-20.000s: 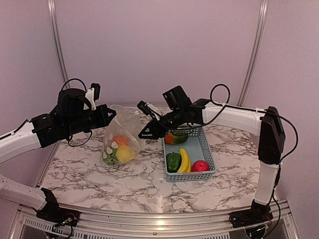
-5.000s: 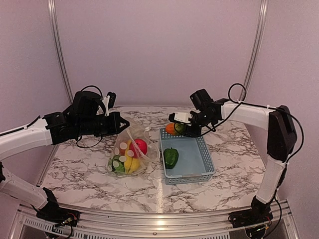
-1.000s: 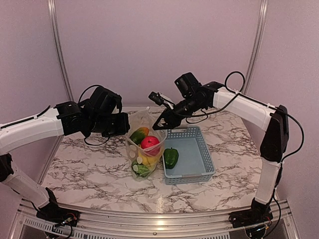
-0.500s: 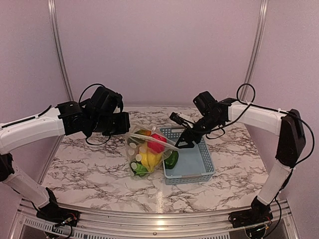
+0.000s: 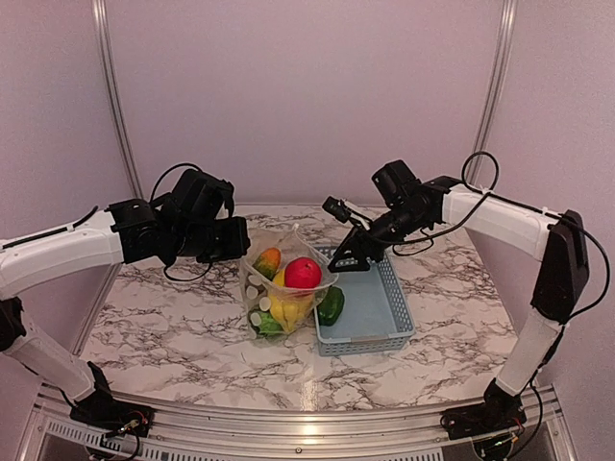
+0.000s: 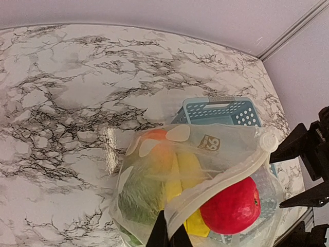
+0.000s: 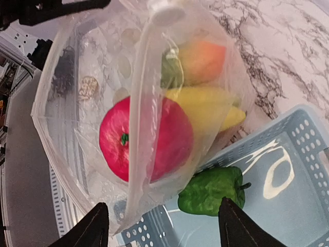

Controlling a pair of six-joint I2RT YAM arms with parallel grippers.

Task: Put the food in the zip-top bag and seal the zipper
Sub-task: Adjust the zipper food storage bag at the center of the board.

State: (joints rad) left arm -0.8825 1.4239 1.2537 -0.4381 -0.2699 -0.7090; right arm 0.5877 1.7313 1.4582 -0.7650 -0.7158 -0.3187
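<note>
Right gripper (image 5: 344,261) has backed off the zip-top bag (image 5: 288,288), open — left gripper (image 6: 165,234) pinches its rim, keeping the mouth up.

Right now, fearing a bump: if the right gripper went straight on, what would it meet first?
Likely the bag, its wall over the apple, which the right gripper faces. The pepper lies close beside that line; depth is unclear.
</note>
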